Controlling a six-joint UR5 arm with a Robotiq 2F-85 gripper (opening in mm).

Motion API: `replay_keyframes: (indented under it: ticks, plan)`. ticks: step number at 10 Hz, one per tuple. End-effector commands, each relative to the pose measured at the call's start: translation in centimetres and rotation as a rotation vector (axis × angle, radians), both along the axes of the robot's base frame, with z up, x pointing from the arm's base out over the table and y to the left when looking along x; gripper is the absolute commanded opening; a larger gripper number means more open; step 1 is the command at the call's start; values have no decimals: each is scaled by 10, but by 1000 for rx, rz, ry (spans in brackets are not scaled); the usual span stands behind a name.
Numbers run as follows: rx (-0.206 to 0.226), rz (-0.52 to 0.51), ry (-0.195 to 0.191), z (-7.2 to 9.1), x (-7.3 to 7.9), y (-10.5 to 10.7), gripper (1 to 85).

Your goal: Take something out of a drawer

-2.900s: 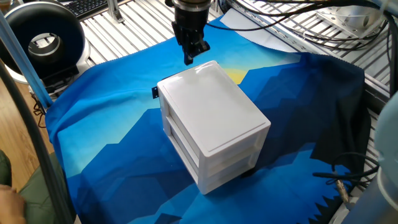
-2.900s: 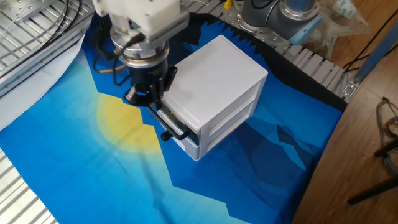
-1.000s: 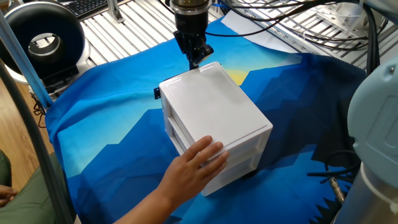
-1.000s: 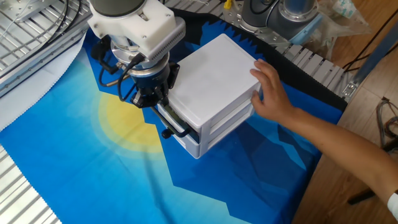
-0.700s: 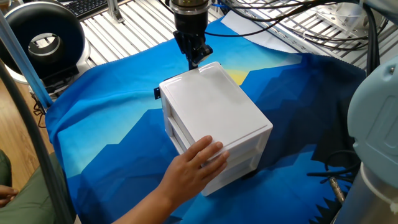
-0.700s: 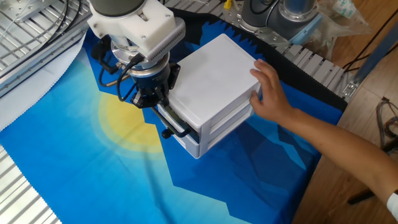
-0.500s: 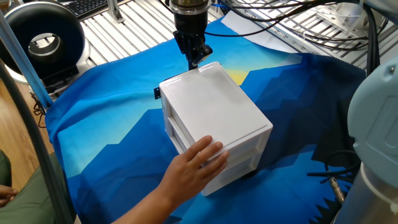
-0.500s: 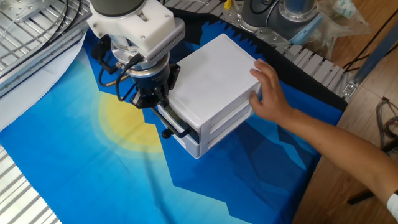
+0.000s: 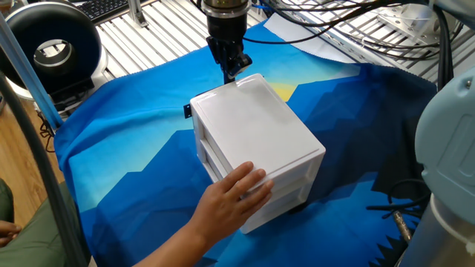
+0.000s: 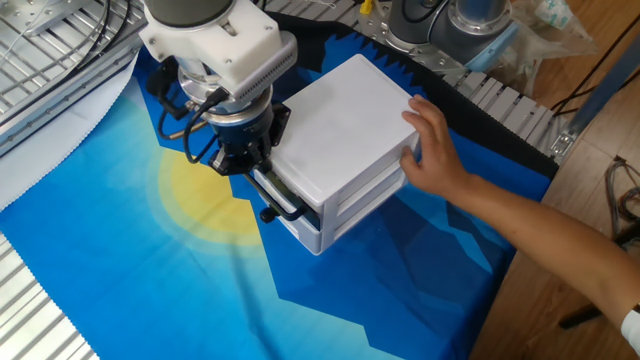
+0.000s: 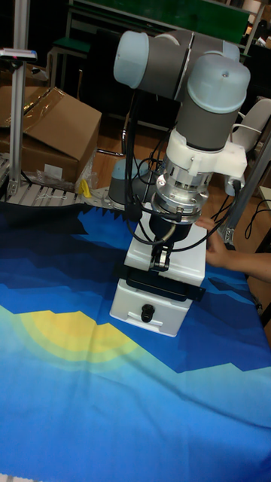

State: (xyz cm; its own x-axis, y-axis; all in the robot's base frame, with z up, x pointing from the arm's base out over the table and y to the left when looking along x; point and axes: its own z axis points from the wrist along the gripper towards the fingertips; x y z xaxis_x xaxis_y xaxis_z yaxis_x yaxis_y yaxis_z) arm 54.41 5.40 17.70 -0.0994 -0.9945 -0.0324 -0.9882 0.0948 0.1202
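The white drawer unit (image 9: 256, 122) stands on the blue cloth. Its top drawer (image 11: 159, 288) faces my arm and looks closed, with a black handle (image 10: 284, 206) across its front. My gripper (image 11: 159, 263) points down at the unit's front top edge, just above that handle (image 11: 158, 282). Its fingers (image 9: 232, 67) stand close together, and whether they pinch the handle is hidden. The lower drawer carries a small black knob (image 11: 147, 311). The something stays out of view.
A person's hand (image 10: 432, 150) presses on the back of the unit, the forearm (image 9: 200, 230) reaching in over the cloth (image 10: 150, 260). Grey slatted table and cables lie beyond the cloth. A black round device (image 9: 52, 48) sits at one corner.
Since 2.9 s ago the hand has come to rest on the unit's back and my gripper has shifted slightly onto the front top edge. Nothing has moved in the last second.
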Motion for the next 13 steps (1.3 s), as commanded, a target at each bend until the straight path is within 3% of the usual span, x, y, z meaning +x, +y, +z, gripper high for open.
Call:
replay_keyframes:
  ticks: [1, 4, 6, 9, 11, 13]
  plan:
    - [-12, -17, -6, -1, 0, -8, 10]
    - [-4, -45, -2, 4, -2, -4, 10]
    - [-25, -66, 2, 19, -6, -8, 10]
    - [-39, -91, -15, 22, -4, -10, 10]
    - [-22, -130, -34, 22, 1, -5, 10]
    - [-28, -181, -77, 21, 13, -6, 10]
